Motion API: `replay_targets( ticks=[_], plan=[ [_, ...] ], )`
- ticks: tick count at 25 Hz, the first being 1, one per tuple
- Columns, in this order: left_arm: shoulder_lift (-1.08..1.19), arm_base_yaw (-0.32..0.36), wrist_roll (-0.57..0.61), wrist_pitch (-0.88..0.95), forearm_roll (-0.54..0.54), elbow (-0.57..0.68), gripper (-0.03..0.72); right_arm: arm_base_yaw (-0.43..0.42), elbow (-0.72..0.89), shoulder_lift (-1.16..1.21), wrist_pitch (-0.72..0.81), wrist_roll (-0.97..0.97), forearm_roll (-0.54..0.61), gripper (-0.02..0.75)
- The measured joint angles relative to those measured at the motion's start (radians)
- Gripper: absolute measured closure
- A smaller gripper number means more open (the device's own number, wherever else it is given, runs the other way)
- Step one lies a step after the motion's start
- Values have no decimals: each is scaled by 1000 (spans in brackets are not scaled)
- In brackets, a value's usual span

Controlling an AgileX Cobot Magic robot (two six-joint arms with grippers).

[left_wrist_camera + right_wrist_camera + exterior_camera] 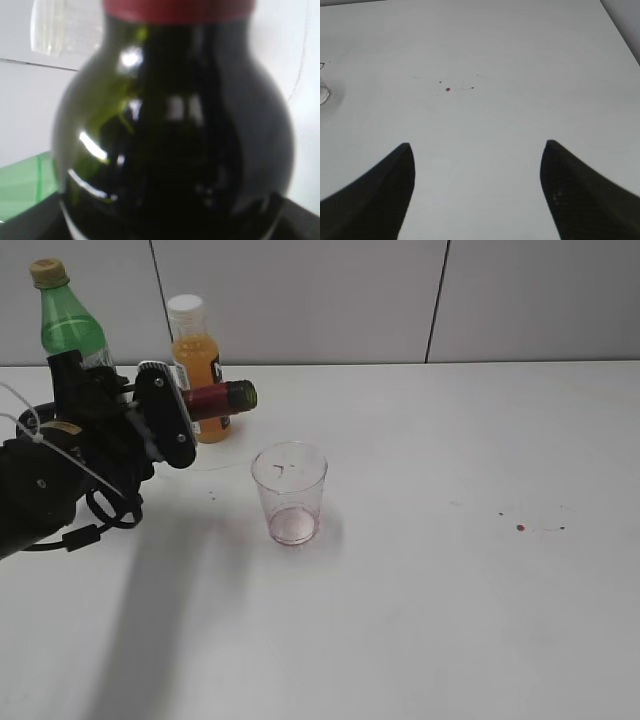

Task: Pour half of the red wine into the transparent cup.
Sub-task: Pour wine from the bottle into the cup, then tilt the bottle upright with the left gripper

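At upper left, the left gripper (165, 425) clamps the slick, breakable wine bottle (215, 400) by its body; right gripper (477, 150) gapes wide.

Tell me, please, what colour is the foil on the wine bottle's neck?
Dark red foil, clearest in the exterior view.

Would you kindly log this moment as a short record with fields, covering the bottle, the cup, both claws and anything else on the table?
wine bottle: tipped roughly horizontal, held in the left claw, mouth pointing right
pour: no stream visible; mouth left of and above the cup
cup: upright on the table, only a reddish film at its bottom
right claw: open, empty, above bare table
background: juice bottle and green bottle, upright behind the left arm
marks: small red spots right of the cup
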Motion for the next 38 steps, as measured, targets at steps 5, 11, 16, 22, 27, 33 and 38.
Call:
replay_targets(
  ticks=[5, 11, 16, 22, 27, 33, 38],
  plan=[
    [0, 0, 25, -18, 19, -1, 154, 0, 0, 0, 0, 0, 0, 148],
    [21, 0, 90, -42, 31, -3, 154, 0, 0, 0, 0, -2, 0, 148],
    [51, -3, 115, -86, 41, -18, 154, 0, 0, 0, 0, -1, 0, 148],
    [68, -21, 135, -96, 73, -21, 154, 0, 0, 0, 0, 1, 0, 148],
    [90, -21, 167, -96, 82, -21, 154, 0, 0, 0, 0, 0, 0, 148],
    [92, -21, 194, -106, 92, -21, 154, 0, 0, 0, 0, 0, 0, 148],
    [97, -21, 207, -110, 97, -21, 154, 0, 0, 0, 0, -1, 0, 148]
  ],
)
